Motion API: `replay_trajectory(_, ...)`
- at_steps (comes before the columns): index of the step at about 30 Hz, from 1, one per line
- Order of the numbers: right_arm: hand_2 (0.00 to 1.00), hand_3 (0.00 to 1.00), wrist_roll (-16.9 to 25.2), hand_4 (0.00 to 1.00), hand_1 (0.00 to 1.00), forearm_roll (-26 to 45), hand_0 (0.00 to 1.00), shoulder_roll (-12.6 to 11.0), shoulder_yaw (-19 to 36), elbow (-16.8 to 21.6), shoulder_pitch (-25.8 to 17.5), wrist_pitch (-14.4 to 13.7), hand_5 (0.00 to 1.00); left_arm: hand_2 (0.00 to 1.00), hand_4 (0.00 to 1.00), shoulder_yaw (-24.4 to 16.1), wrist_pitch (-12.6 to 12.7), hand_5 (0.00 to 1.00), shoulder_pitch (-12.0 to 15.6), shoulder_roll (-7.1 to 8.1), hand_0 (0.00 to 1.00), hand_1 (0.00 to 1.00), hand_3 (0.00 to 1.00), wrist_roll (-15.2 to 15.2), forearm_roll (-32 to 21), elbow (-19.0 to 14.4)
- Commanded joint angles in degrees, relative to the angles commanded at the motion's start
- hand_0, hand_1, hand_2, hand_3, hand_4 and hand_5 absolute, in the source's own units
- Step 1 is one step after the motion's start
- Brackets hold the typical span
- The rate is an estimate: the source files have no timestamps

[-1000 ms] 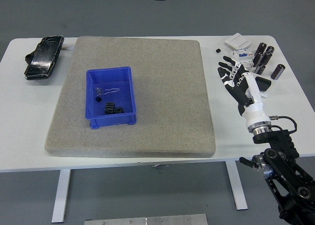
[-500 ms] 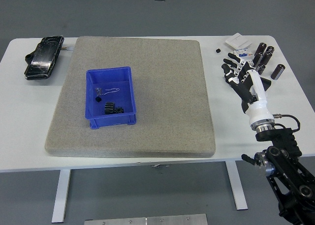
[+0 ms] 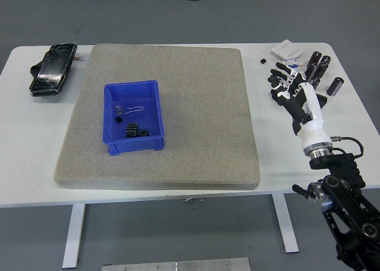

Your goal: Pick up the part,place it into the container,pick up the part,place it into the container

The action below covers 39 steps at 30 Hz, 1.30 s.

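A white worktop (image 3: 24, 140) carries a large grey mat (image 3: 178, 105) over its middle. On the mat's left half sits a blue bin (image 3: 133, 117), holding a few small black parts and a bit of wire at its bottom. A black pouch (image 3: 53, 68) lies at the worktop's far left corner. The right arm (image 3: 341, 200) comes in from the lower right, and the right hand (image 3: 291, 87) reaches over the bare worktop right of the mat. Its fingers (image 3: 276, 76) are spread and relaxed, grasping nothing. The black cylinders (image 3: 317, 67) lie just beyond and right of the fingertips, near but apart, beside a white card (image 3: 287, 48). A tiny black part (image 3: 262, 61) lies left of them, just ahead of the fingers.
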Motion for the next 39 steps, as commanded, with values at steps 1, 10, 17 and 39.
replay_trajectory(1,0.78,0.798,0.0,0.839,0.742,0.0,0.817,0.0,0.0,0.0,0.0,0.0,0.518,0.646,0.685,0.0,0.0,0.411,0.0,0.0,0.666,0.665,0.606,0.0,0.0,0.0)
replay_trajectory(10,0.779,0.795,-0.3,0.84,0.737,-0.2,0.818,0.2,0.0,-0.3,-0.2,0.2,0.518,0.646,0.685,-0.1,0.0,0.411,0.1,-0.01,0.665,0.665,0.607,0.2,0.0,0.0)
replay_trajectory(17,0.776,0.794,-0.4,0.839,0.733,-0.1,0.814,0.1,0.0,-0.8,0.0,0.4,0.519,0.646,0.685,0.3,0.0,0.413,0.1,-0.17,0.666,0.665,0.607,0.2,-0.2,0.0)
replay_trajectory(39,0.768,0.782,0.2,0.859,0.722,1.2,0.812,0.0,0.1,-1.1,-0.3,2.1,0.52,0.646,0.685,-0.7,0.0,0.412,-0.4,0.27,0.666,0.665,0.609,0.2,0.9,0.0)
